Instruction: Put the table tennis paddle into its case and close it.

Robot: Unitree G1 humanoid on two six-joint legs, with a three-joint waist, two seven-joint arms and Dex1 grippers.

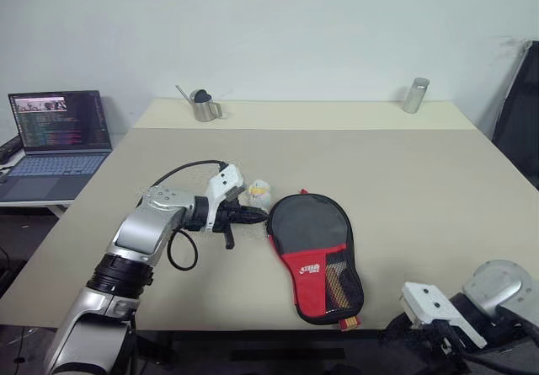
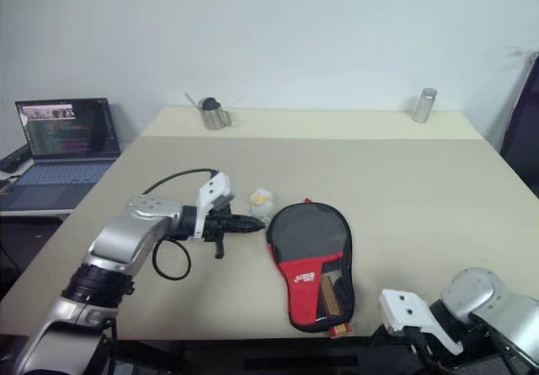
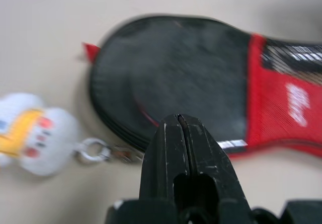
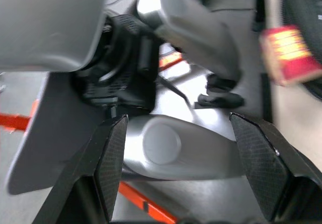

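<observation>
The case lies partly zipped near the tabletop's front edge, paddle handle end protruding. My left gripper, clamped empty, sits beside its rim; my right gripper hangs partly open just past the table edge.

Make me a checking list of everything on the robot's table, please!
Surface: beige table, mostly bare.
Job's things: the case lies flat near the front edge with the table tennis paddle's handle end poking out.
Clutter: small white plush keychain beside the case; metal watering can and metal cup at the far edge.
Grippers: left gripper shut, beside the case; right gripper open, off the table.
Cables: black cable on the left arm.
Surroundings: open laptop on a side desk.
</observation>
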